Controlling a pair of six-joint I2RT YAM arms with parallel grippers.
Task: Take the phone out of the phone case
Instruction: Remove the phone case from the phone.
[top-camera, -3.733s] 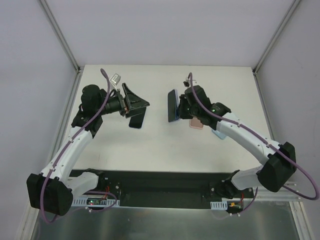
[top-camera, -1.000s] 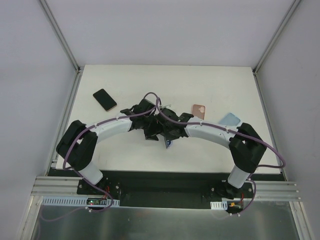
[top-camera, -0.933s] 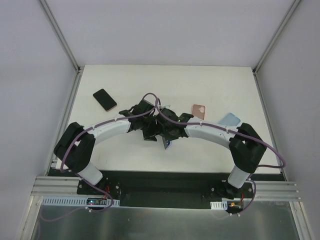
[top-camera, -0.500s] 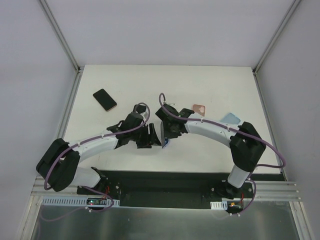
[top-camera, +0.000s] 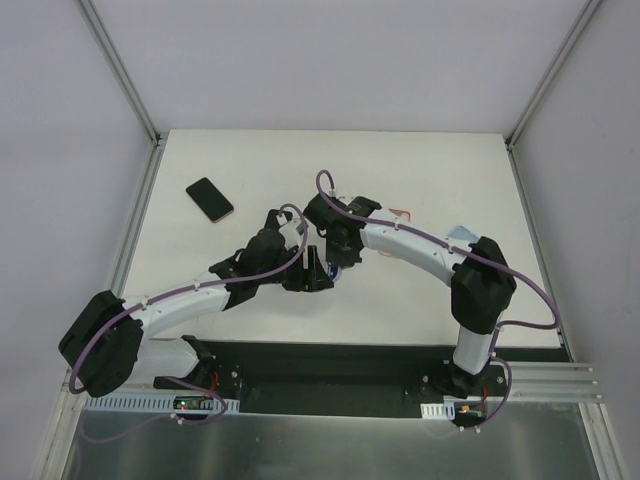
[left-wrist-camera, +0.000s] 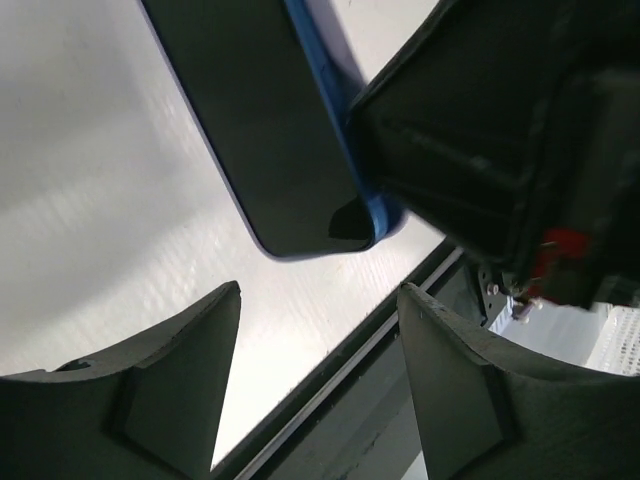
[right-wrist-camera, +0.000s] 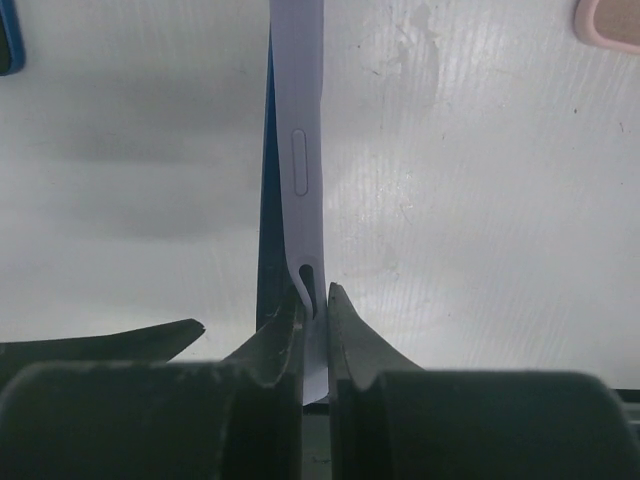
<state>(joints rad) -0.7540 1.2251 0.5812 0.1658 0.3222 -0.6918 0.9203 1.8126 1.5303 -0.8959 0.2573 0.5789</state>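
Note:
A dark phone sits in a blue case that stands on edge. My right gripper is shut on the case's rim, pinching its pale blue wall, with the dark phone just to its left. My left gripper is open and empty, its fingers spread just short of the phone's lower corner. In the top view both grippers meet mid-table, left and right.
A second black phone lies flat at the far left of the table. A pink case and a light blue case lie behind the right arm. The pink case's corner also shows in the right wrist view. The table's front rail is close below.
The left gripper pulled back toward the near left, then came in again beside the cased phone. The right gripper kept its hold and swung the case a little farther back.

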